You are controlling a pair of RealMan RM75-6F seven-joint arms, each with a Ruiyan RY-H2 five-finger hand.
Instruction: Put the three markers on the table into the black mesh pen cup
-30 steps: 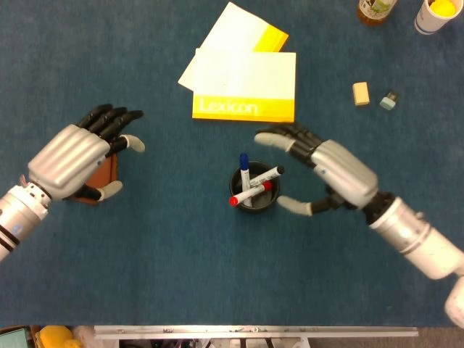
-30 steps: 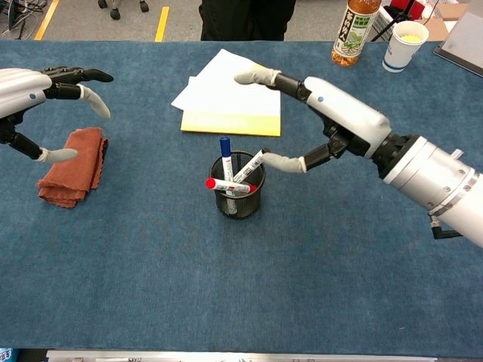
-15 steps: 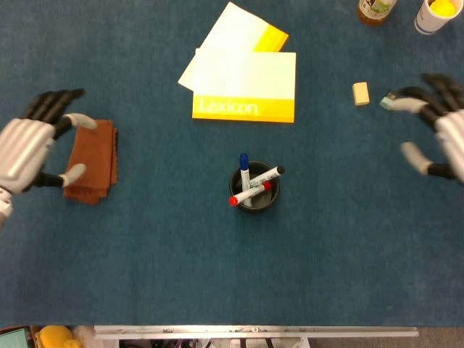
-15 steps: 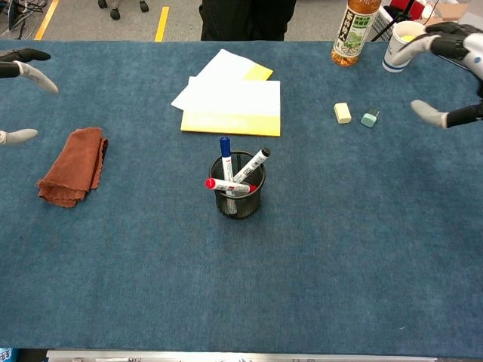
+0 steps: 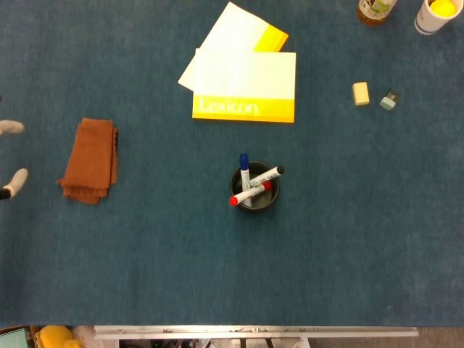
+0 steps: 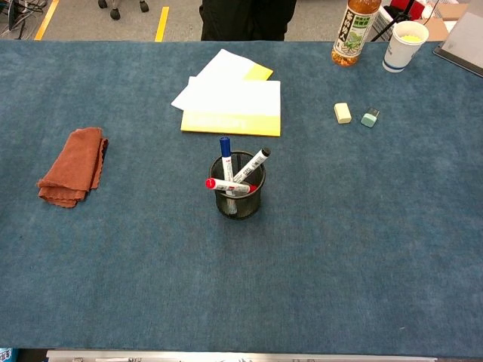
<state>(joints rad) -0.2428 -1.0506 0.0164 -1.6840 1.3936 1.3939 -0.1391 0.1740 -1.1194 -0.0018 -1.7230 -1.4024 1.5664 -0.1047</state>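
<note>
At the centre of the blue worktop (image 6: 339, 249) stands the black mesh pen cup (image 6: 238, 197), holding all three markers: blue-capped marker (image 6: 225, 153) upright, black-capped marker (image 6: 253, 164) leaning right, red-capped marker (image 6: 223, 185) lying across the rim. Nothing crowds the cup; yellow notepads (image 6: 232, 105) lie behind it, a folded brown cloth (image 6: 72, 167) well to its left, two erasers (image 6: 343, 113), a bottle (image 6: 355, 32) and a paper cup (image 6: 404, 45) at far right. Only pale fingertips (image 5: 14, 179) of the left hand (image 5: 9, 156) show at the head view's left edge, spread apart and gripping nothing; the right hand is out of sight in both views.
</note>
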